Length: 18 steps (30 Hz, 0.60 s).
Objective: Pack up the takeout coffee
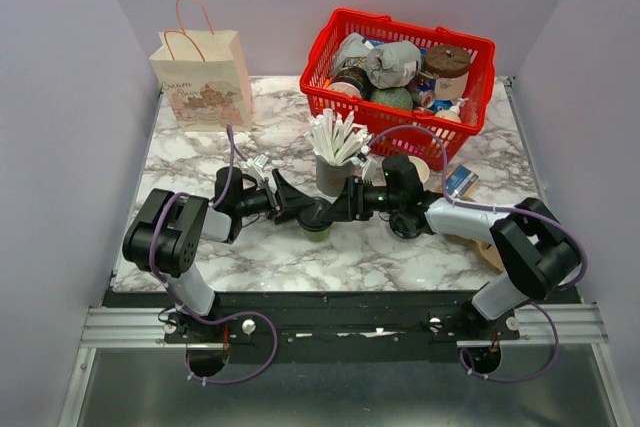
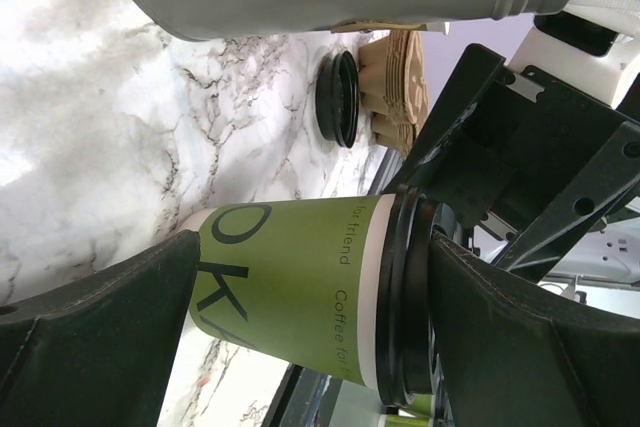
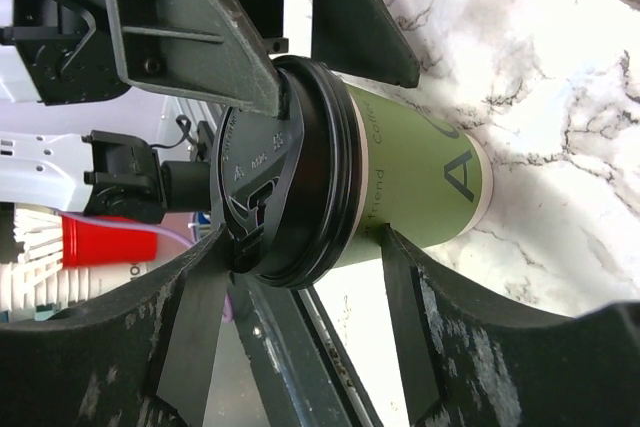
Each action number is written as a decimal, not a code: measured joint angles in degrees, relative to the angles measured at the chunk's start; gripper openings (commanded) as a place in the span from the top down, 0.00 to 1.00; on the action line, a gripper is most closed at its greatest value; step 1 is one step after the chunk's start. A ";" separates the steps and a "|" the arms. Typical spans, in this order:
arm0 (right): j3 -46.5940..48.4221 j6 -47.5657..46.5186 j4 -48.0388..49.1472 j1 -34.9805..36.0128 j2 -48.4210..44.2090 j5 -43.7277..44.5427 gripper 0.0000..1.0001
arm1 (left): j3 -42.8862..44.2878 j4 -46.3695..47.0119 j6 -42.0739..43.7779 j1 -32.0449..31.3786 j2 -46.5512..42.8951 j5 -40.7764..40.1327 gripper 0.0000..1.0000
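Takeout coffee [image 3: 400,177]: one; jaws: two pairs

Takeout coffee [image 2: 290,287] reads "Coffee for" (also "friend").

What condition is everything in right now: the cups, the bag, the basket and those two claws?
takeout coffee: lid on, upright, between the two claws, not bagged yet.
paper bag: standing upright.
red basket: piled with items.
grey cup: upright, full of white sticks.
left claw: wide open, facing the coffee.
right claw: fingers apart at the lid; grip unclear.
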 measured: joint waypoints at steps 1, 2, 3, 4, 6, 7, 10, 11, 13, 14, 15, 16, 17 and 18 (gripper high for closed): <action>0.07 0.00 0.09 -0.02 0.07 0.02 0.32 | 0.00 0.31 -0.11 0.09 0.26 0.11 0.04; 0.09 -0.07 0.13 -0.04 0.13 0.02 0.32 | -0.02 0.68 -0.24 0.15 0.63 0.22 0.04; 0.11 -0.11 0.17 -0.11 0.17 0.00 0.32 | -0.13 0.94 -0.26 0.20 0.90 0.26 0.03; 0.11 -0.17 0.22 -0.15 0.17 0.00 0.32 | -0.22 1.03 -0.26 0.22 1.07 0.26 0.03; 0.11 -0.42 0.26 -0.17 0.17 -0.02 0.32 | -0.61 1.31 -0.26 0.26 1.14 0.20 0.02; 0.11 -0.57 0.26 -0.17 0.17 -0.04 0.32 | -0.81 1.49 -0.28 0.26 1.11 0.13 0.03; 0.11 -1.03 0.37 -0.17 0.17 -0.09 0.32 | -0.98 2.12 -0.31 0.33 0.92 0.11 0.02; 0.11 -1.14 0.37 -0.17 0.17 -0.09 0.32 | -1.05 2.51 -0.33 0.33 0.66 0.11 0.02; 0.11 -1.57 0.44 -0.17 0.17 -0.28 0.32 | -1.01 3.69 -0.57 0.33 0.20 0.11 0.02; 0.11 -1.92 0.39 -0.17 0.17 -0.42 0.29 | -1.09 3.85 -0.57 0.31 -0.02 0.11 0.02; 0.11 -2.40 0.33 -0.13 0.15 -0.50 0.27 | -1.14 3.87 -0.55 0.31 -0.39 0.11 0.02; 0.11 -2.84 0.17 -0.11 0.09 -0.50 0.25 | -1.22 3.85 -0.52 0.31 -0.70 0.09 0.01; 0.11 -3.26 -0.07 -0.09 -0.07 -0.50 0.22 | -1.36 3.82 -0.52 0.31 -1.11 -0.04 0.01; 0.11 -3.78 -0.37 -0.09 -0.28 -0.50 0.21 | -1.62 3.80 -0.46 0.31 -1.75 -0.28 0.02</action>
